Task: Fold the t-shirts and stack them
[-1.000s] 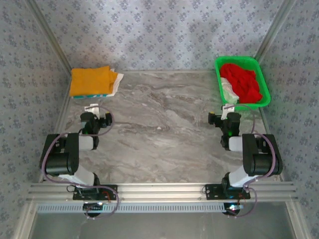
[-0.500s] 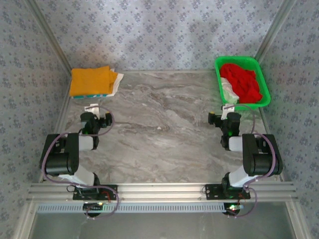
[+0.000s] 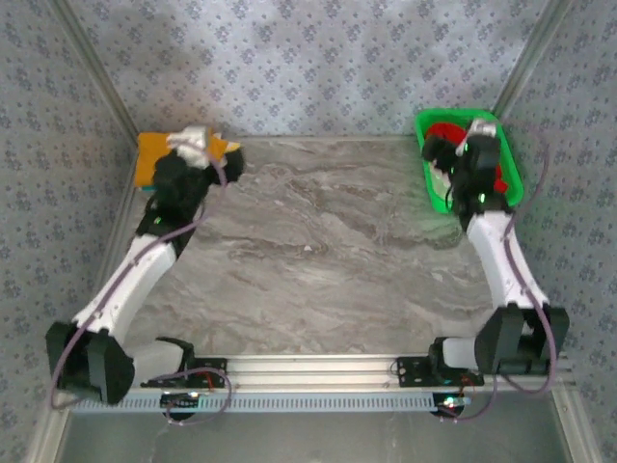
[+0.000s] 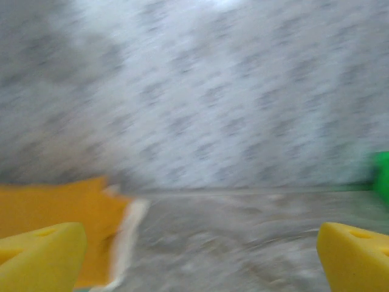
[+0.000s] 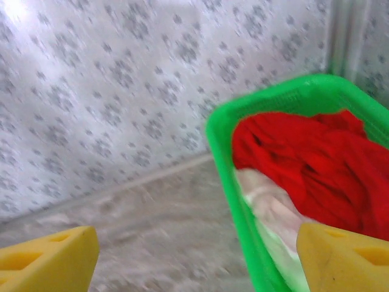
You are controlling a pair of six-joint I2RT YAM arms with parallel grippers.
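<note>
At the far right corner, the right gripper (image 5: 194, 258) hangs wide and empty over the green basket (image 5: 222, 158), poised for the crumpled red t-shirt (image 5: 304, 158) inside. The left gripper (image 4: 200, 258), equally spread, hovers near the folded orange-yellow t-shirt (image 4: 55, 204), probably marking the stacking spot.

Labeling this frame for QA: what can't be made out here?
- Top view: left arm covers the folded stack; shirt count hidden.
- Top view: right arm covers the green basket; contents mostly hidden.
- Left wrist view: blur; layers under the orange shirt unreadable.
- Right wrist view: frame edge cuts the red shirt and white cloth; count unknown.
</note>
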